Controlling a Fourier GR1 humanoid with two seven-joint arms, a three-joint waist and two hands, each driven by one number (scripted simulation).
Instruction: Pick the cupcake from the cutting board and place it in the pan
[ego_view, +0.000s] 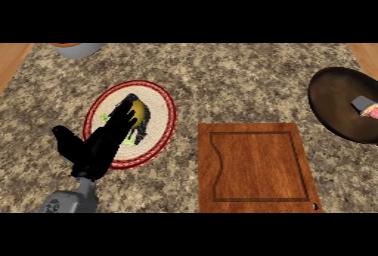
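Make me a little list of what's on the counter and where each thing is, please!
counter: speckled stone top
cutting board: brown wood, lower middle, nothing on it
pan: dark and round, at the right edge
cupcake: grey wrapper, pink top, lying inside the pan
plate: round, red rim, left of the cutting board, with a yellow and green picture
left hand: black, open, fingers straight, over the plate
right hand: not in view
bowl: grey, top left, partly cut off

Even, fairly bright light w/ no glare, faint shadows
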